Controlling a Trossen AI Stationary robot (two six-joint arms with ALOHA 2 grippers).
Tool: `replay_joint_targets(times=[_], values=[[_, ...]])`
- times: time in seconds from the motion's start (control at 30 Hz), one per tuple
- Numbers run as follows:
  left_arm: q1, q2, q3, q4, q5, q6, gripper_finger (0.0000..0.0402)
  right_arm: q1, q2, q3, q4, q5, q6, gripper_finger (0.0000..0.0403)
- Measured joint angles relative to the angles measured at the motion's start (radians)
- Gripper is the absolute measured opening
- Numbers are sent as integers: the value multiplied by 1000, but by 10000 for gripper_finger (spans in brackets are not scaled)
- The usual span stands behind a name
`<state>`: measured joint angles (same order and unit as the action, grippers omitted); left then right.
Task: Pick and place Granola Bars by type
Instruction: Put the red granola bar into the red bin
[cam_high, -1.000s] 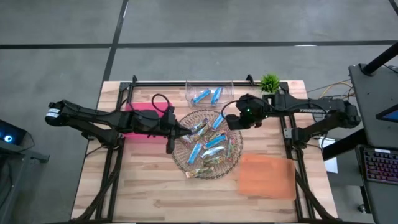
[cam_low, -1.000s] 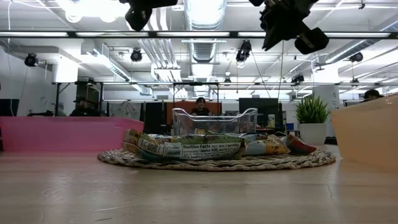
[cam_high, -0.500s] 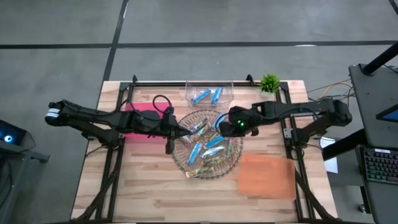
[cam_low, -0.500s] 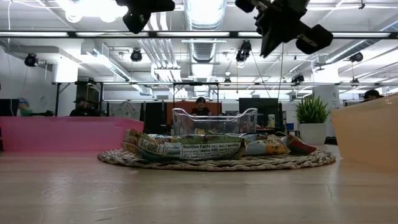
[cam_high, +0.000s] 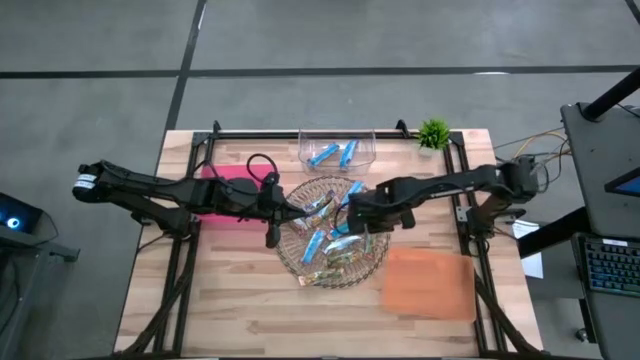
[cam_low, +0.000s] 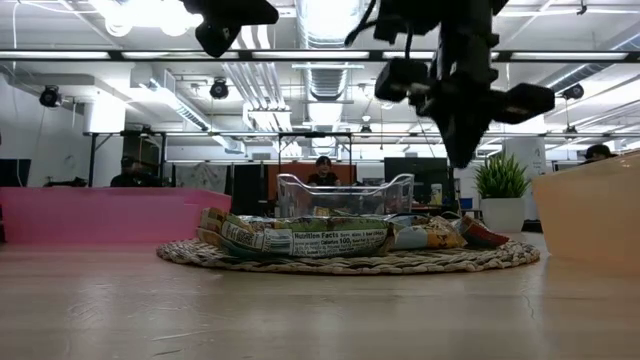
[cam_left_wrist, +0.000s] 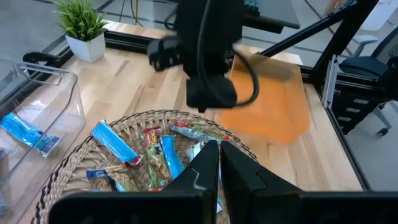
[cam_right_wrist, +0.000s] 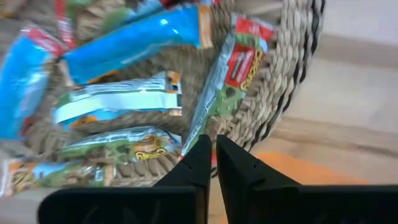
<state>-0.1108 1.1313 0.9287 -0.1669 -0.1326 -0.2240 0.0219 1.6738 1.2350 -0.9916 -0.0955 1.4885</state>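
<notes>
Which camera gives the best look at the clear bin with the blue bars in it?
The high view: the clear bin shows whole from above, behind the wicker tray, with two blue bars inside. The low view sees only its walls past the tray. The left wrist view catches one corner. The right wrist view misses it.

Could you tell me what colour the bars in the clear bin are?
Bright blue bars, in the clear bin; high view shows best.

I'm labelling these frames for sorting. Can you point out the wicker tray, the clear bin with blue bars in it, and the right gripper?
wicker tray (cam_high: 292, 262): high view, bare woven rim.
clear bin (cam_high: 307, 150): high view, bare floor by its wall.
right gripper (cam_high: 352, 213): high view, between its fingertips, above the tray.
</notes>
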Motion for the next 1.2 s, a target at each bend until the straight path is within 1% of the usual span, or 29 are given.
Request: replay_joint_targets(times=[0.2,0.3,0.4,0.63,0.8,0.9,1.2], values=[[0,0,0,-2,0,-14,0,-1,40,2,3,-2,38,84],[0,0,0,-2,0,-14,0,-2,40,2,3,40,76,118],[0,0,0,-2,0,-14,0,-3,40,2,2,114,119,146],[0,0,0,-2,0,-15,0,-17,43,-12,2,127,136,195],[0,0,0,-2,0,-15,0,-19,43,-20,3,167,136,216],[0,0,0,-2,0,-15,0,-20,43,-32,12,172,142,223],[0,0,0,-2,0,-15,0,-20,43,-112,128,166,168,226]])
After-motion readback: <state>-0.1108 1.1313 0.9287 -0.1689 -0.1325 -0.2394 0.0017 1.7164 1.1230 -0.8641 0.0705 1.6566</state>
